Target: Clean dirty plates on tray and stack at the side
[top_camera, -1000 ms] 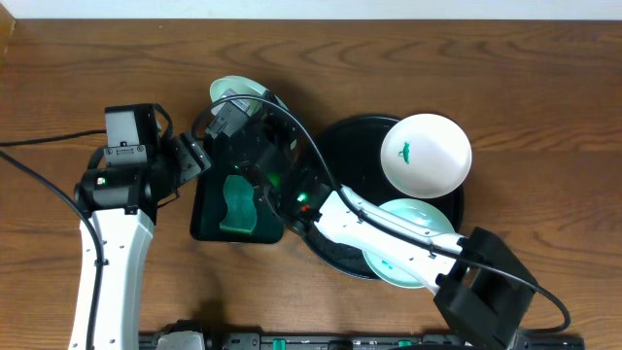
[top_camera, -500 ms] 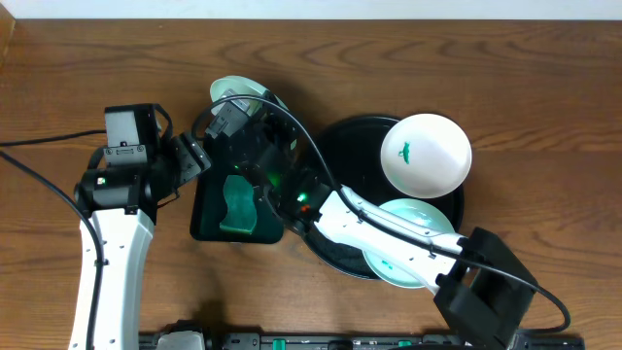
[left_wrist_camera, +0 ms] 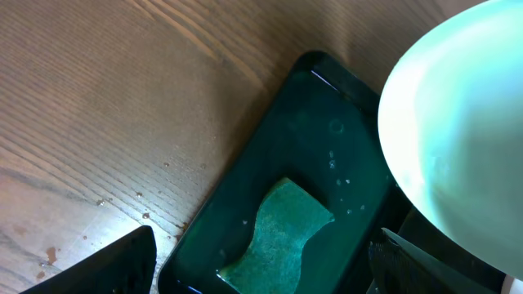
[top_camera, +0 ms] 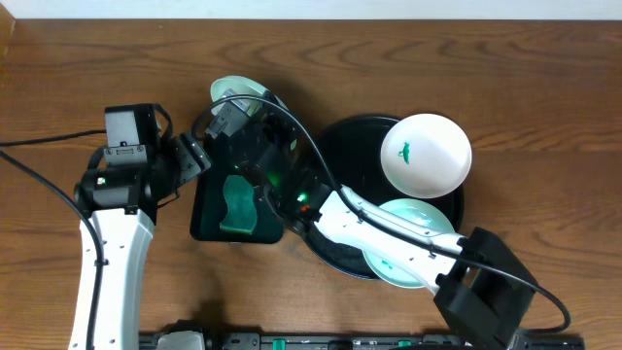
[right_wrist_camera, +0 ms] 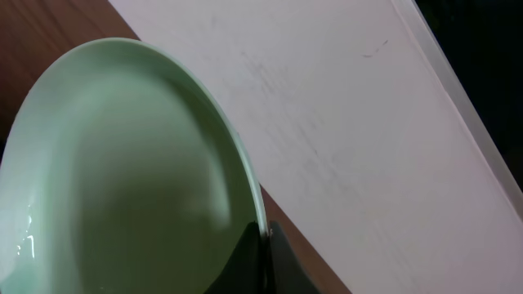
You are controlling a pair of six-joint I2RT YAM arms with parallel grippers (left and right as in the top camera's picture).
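Lying on black tray (top_camera: pixel 352 154): white plate (top_camera: pixel 426 154), mint plate (top_camera: pixel 418 217); green tray (top_camera: pixel 207 212): sponge (top_camera: pixel 236 204).

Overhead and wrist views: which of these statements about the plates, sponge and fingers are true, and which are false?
1. The white plate lies on the black tray and carries a green smear. True.
2. The right fingers are shut on the rim of a mint plate. True.
3. The sponge lies on the black tray. False: it lies in the green tray.
4. The left fingers grip the sponge. False: they are open and hold nothing.
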